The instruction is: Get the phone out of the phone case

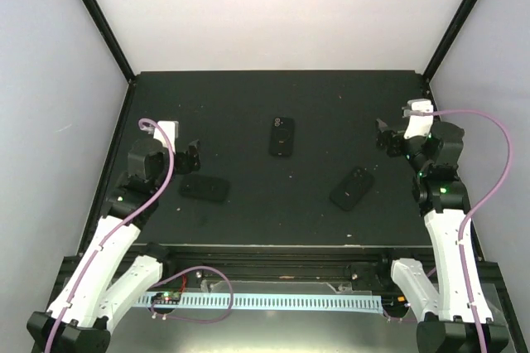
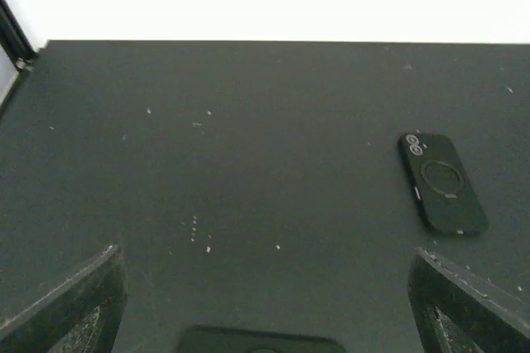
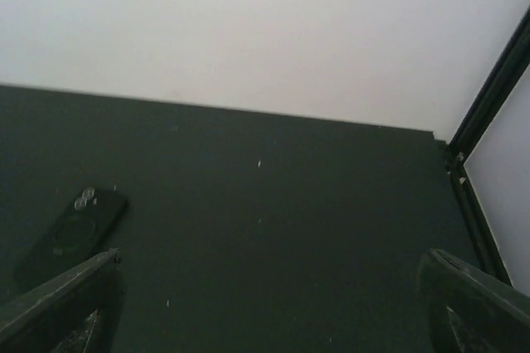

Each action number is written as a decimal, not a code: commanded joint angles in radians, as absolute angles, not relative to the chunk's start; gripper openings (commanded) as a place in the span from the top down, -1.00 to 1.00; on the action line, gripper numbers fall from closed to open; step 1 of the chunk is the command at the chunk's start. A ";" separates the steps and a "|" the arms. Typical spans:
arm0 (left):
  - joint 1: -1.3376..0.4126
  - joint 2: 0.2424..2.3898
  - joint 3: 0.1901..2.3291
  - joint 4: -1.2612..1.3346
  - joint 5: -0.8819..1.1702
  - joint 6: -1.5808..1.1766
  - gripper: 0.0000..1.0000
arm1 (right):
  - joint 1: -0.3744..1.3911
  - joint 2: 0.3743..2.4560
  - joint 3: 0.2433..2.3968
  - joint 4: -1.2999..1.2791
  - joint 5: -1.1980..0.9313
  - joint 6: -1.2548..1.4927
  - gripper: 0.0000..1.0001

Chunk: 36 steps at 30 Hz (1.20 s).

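Three black phone-shaped slabs lie flat on the black table; which is phone and which is case I cannot tell. The middle slab (image 1: 282,136) shows camera lenses and a ring on its back, and appears in the left wrist view (image 2: 443,183) and the right wrist view (image 3: 74,233). The left slab (image 1: 204,188) lies just below my left gripper (image 1: 190,157), its edge (image 2: 261,340) showing between the fingers. The right slab (image 1: 351,188) lies down-left of my right gripper (image 1: 385,137). Left gripper (image 2: 265,258) and right gripper (image 3: 269,258) both hang open and hold nothing.
Black frame posts (image 1: 99,17) rise at the table's back corners in front of white walls. One post (image 3: 489,96) stands close to the right gripper's right side. The table's back edge (image 2: 273,41) meets the wall.
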<state>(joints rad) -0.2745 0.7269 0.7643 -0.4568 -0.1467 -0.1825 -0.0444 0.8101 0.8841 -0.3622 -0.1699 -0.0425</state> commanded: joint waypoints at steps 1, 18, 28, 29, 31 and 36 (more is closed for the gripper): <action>-0.270 0.715 0.744 -0.486 0.004 -0.206 -0.86 | -0.035 0.788 0.854 -0.456 -0.258 -0.197 -0.94; -0.509 0.919 0.756 -0.595 0.114 -0.191 -0.98 | 0.250 1.070 0.900 -0.723 -0.401 -0.609 -0.62; -0.515 0.959 0.763 -0.616 0.138 -0.195 -0.98 | 0.322 1.344 1.024 -0.886 -0.079 -0.639 -0.38; -0.516 0.951 0.762 -0.615 0.141 -0.194 -0.98 | 0.313 1.354 1.006 -0.880 -0.038 -0.636 -0.38; -0.516 0.940 0.760 -0.613 0.135 -0.195 -0.98 | 0.269 1.361 0.986 -0.890 -0.021 -0.639 -0.38; -0.516 0.936 0.758 -0.618 0.134 -0.195 -0.98 | 0.125 1.388 0.973 -0.950 -0.053 -0.695 -0.40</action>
